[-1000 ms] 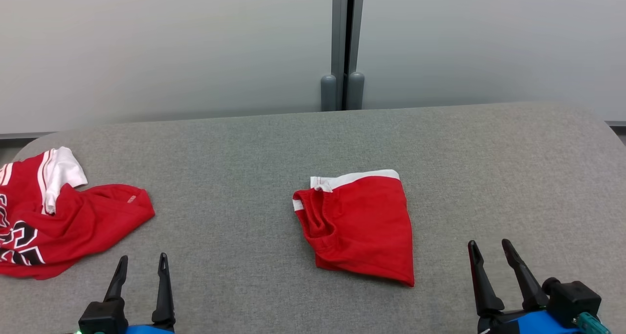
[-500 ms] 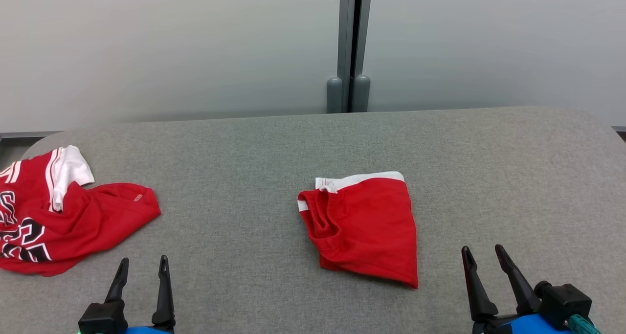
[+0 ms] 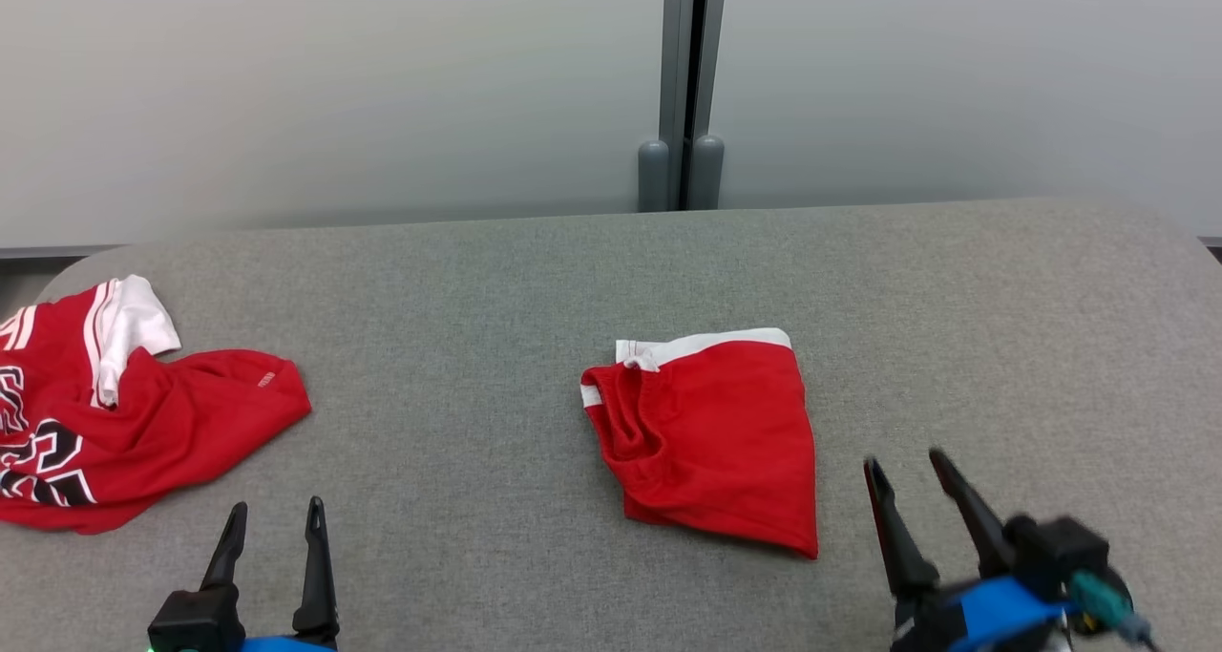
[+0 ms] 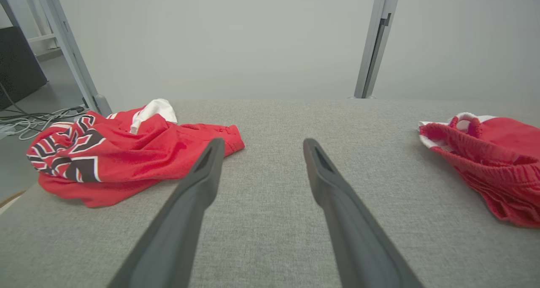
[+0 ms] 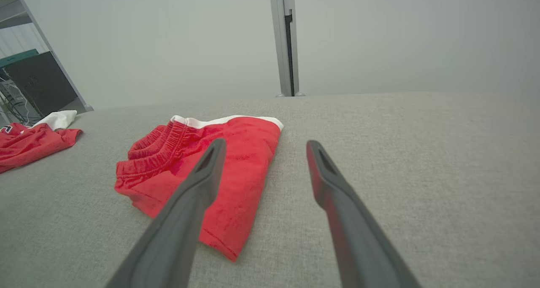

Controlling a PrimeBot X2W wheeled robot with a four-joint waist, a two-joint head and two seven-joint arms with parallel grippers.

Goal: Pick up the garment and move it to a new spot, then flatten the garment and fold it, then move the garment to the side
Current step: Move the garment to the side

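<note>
A crumpled red jersey (image 3: 162, 432) with white trim and black lettering lies ahead and left of the left gripper (image 3: 277, 505), near its fingertips but apart from them. That gripper sits over the grey padded table (image 3: 458, 289) with fingers spread wide, holding nothing — bare table straight ahead. Farther right, past the table's far edge, a grey post (image 3: 683, 79) rises against a pale wall (image 3: 286, 89). The folded red shorts (image 3: 726, 442), white band at the far edge and elastic waist bunched on their left, lie flat at mid-table, ahead and just left of the right gripper (image 3: 903, 459). This gripper, blurred in the head view, is likewise spread and empty; open table lies between it and the shorts' near corner.
</note>
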